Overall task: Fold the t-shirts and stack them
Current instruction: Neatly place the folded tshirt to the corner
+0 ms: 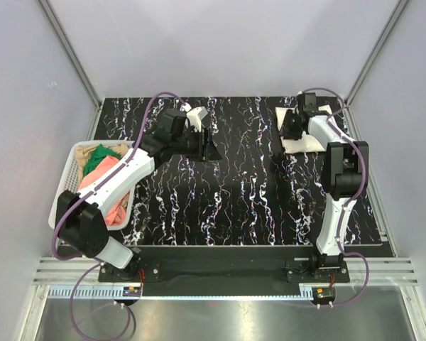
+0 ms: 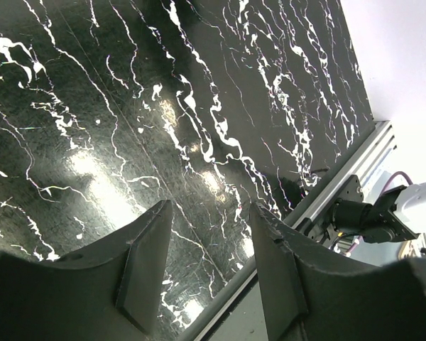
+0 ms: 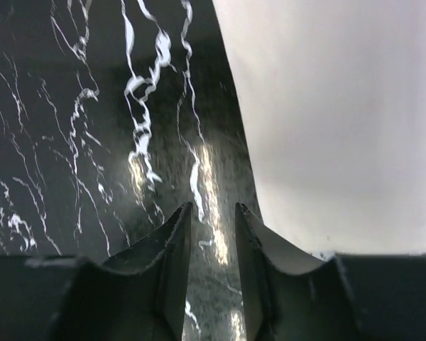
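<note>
One folded cream-white cloth t-shirt (image 1: 303,145) lies upper right beside the right gripper (image 3: 213,213), whose jaws are slightly parted and empty. Green, salmon-pink and tan t-shirts (image 1: 106,186) remain unfolded in the white plastic mesh basket (image 1: 65,186) at left. The left gripper (image 2: 209,213) is spread and empty.

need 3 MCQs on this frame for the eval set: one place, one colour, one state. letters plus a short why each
1. Where on the table does the cream-white shirt lie?
A near edge, between the arm bases
B dead centre
C far right

2. Which shirts show in the basket?
A green shirt, salmon-pink shirt, tan shirt
B two blue ones
C one black one

3. How is the left hand?
A shut on cloth
B open, holding nothing
C shut on a cable

Key:
1 C, the top view shows it near the far right corner.
2 A, those three colours show inside the white mesh.
3 B, the left wrist view shows only bare table between its parted jaws.
</note>
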